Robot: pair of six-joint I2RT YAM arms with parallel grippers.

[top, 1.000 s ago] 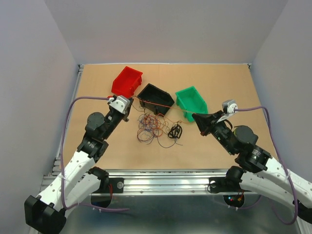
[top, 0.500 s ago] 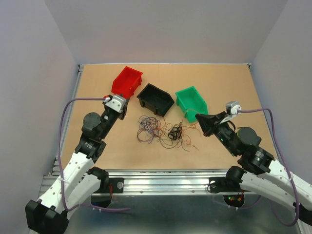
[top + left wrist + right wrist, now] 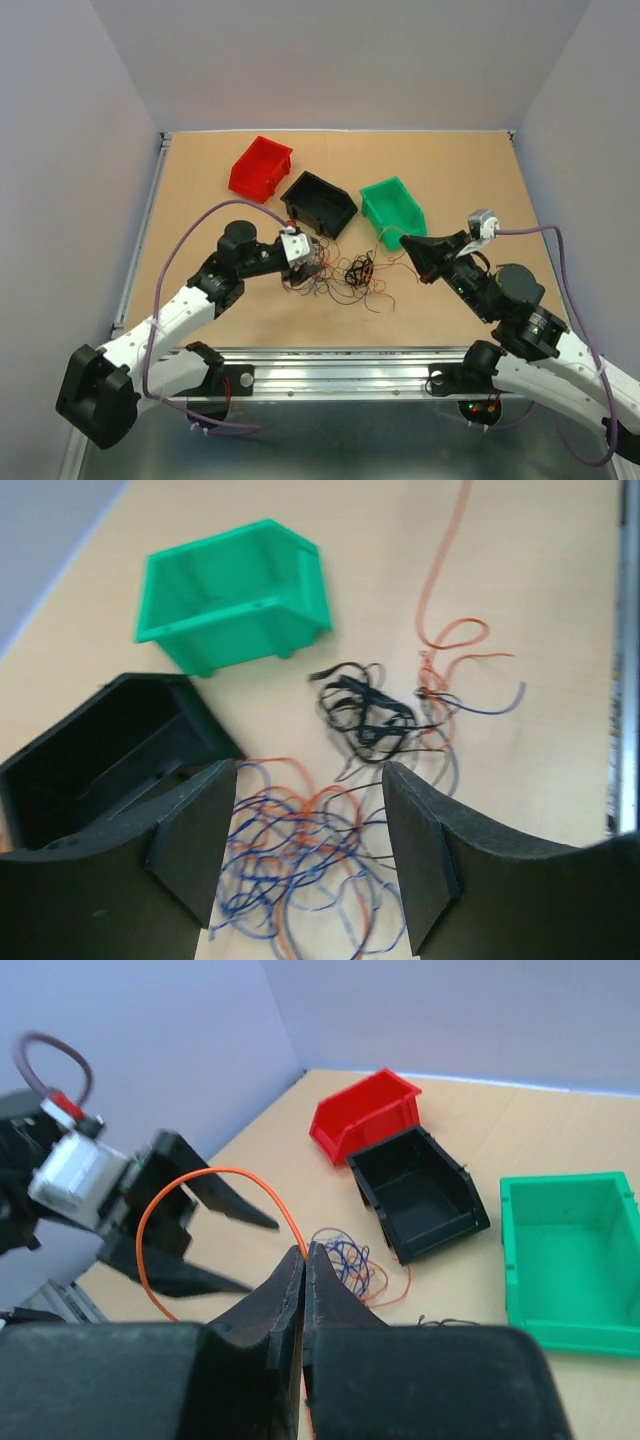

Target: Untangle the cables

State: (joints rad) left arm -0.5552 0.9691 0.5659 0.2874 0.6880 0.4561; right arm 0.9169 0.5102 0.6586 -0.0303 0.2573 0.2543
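Top external view: the cables point(image 3: 335, 272), judged light, limp and springy, are being shown tangled on the counter point(image 3: 450, 170) between the spread left pincer point(image 3: 308, 780) and the right pincer point(image 3: 304, 1255), clenched on an orange strand point(image 3: 215, 1172), a free end being judged the best hold, while crossings inside the knot are being lost to blur.

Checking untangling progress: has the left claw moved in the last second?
Yes. The left claw swung from beside the red bin rightward and toward the near edge, now in front of the black bin, at the cables.
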